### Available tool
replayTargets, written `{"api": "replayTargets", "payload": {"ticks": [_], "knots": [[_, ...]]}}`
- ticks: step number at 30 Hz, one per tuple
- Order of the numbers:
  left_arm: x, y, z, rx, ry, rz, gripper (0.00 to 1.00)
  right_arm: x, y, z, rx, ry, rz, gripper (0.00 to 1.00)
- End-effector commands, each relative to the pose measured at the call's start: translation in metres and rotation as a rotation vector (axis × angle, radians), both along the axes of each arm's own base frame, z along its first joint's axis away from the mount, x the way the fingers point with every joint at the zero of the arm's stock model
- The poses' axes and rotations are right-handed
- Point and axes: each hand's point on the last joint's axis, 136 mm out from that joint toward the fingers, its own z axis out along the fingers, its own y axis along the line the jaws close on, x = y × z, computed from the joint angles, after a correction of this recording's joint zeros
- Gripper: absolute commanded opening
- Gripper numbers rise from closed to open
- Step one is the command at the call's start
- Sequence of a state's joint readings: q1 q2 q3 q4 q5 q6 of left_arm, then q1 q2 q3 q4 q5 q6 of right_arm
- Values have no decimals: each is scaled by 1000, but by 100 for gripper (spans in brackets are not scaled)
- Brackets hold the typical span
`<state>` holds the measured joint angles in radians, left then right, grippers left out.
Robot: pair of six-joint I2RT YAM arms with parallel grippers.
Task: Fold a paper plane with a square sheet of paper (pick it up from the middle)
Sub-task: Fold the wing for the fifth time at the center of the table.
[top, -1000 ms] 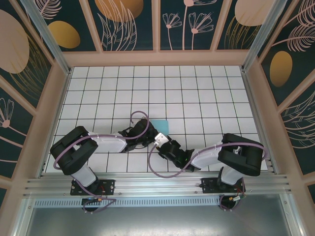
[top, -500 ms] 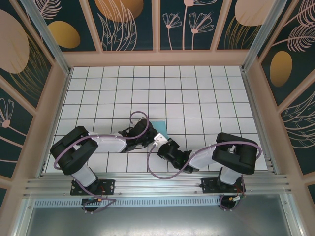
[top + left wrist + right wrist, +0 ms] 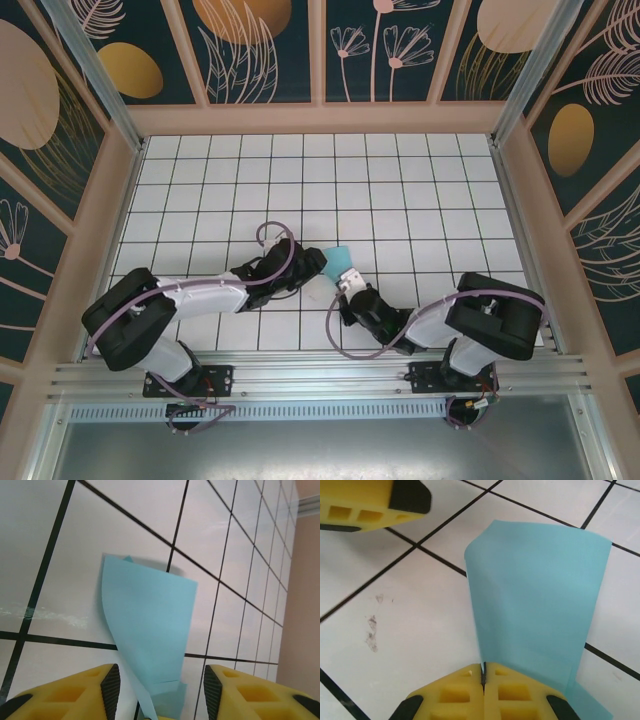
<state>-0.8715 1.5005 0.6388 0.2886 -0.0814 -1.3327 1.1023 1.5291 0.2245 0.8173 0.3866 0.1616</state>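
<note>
One paper [image 3: 540,595], seemingly folded, curls up from the desk [image 3: 400,190]. Two arms [image 3: 205,292] [image 3: 435,322]: right jaws clenched on its edge, left jaws released near it.

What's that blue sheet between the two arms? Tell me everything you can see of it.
The sheet of paper is thin, plain light blue and smooth. It looks folded over, a second layer peeking out at one edge. It curves up instead of lying flat, over the white tiled table, near its front middle. The right claw is shut on one edge; the left claw stands open around its lower end, not visibly touching it.
</note>
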Motion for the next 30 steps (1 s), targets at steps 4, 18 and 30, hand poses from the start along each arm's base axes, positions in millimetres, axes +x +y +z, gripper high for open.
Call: {"api": "replayTargets", "payload": {"ticks": [4,18,30], "knots": [[3,8,11,-7,-65,28,51,-3,3,24,338,154,19,0],[2,-23,7,-66,-62,-86,41,4,-10,35,600,337,-36,0],[4,-58,15,-119,-83,-203,37,10,-32,17,654,444,-195,0]]}}
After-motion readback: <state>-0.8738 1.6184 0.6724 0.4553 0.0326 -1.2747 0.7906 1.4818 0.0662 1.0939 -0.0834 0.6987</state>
